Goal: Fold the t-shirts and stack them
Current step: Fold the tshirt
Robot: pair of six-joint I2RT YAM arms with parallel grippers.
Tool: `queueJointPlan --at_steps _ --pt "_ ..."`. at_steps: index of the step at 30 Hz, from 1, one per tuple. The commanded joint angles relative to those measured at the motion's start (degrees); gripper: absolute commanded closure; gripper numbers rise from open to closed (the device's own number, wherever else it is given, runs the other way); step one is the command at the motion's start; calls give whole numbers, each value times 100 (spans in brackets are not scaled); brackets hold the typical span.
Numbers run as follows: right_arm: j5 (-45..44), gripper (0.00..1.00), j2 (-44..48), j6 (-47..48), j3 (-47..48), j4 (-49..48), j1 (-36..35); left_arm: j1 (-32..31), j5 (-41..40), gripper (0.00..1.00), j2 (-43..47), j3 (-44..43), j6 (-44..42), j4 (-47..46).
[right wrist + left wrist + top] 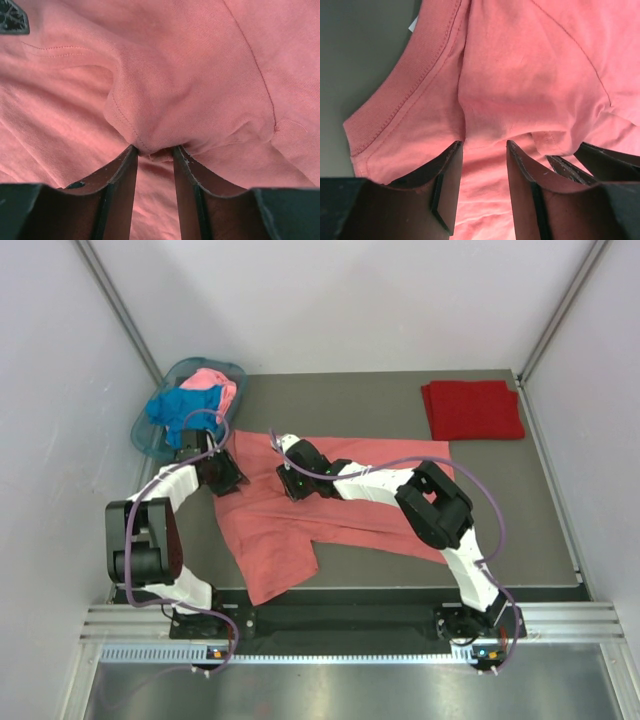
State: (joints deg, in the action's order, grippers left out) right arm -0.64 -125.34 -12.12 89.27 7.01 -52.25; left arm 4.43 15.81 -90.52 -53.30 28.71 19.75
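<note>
Salmon shirt (290, 530) lies spread on the grey table (380, 400), roughly centre-left, wrinkled, one end reaching the near edge by the left arm's base

Both arms are down on it at its far-left part, near each other, left one closer to the basket (143, 428)

Left fingers (447, 185): tips just over the cloth just inside the collar (410, 85), with nothing between them yet. Not pinching yet, with a moderate gap. A small white tag (412, 25) shows at the collar edge

Right fingers (120, 180): narrow, part open around a gathered pucker of the same shirt, creases running into the tips, and a stitched seam passing right by them

Red shirt (472, 410) sits folded flat in the far-right corner of the table, well apart from the salmon one

Blue shirt (175, 405) and pink shirt (215, 385) are crumpled in the basket at the far-left corner, blue nearer, pink behind
</note>
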Motion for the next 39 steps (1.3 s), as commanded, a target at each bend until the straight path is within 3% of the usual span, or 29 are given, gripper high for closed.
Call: queueJointPlan --at_steps 1,9,15,18,19,22,26,35,39 --pt "-76 65 -96 -27 178 -42 -92 23 132 55 175 223 -32 -251" --pt "-67 65 53 -36 -6 -129 -92 23 246 55 -1 451 117 -612" --pt "29 58 194 17 -165 -173 -92 23 308 58 -176 426 153 -823" --pt "47 58 238 17 -235 -199 -92 23 309 75 -203 391 144 -754" --pt "56 59 247 43 -270 -226 -92 23 291 87 -185 364 152 -701" --pt "47 63 308 95 -358 -252 -92 23 186 100 -133 206 100 -456" --pt "47 65 343 148 -419 -217 -92 23 141 100 -141 13 38 -235" --pt "188 58 528 254 -727 -375 -92 23 -148 100 -150 -426 -15 240" --pt "126 64 572 280 -771 -463 -92 15 -79 100 -203 -524 56 337"
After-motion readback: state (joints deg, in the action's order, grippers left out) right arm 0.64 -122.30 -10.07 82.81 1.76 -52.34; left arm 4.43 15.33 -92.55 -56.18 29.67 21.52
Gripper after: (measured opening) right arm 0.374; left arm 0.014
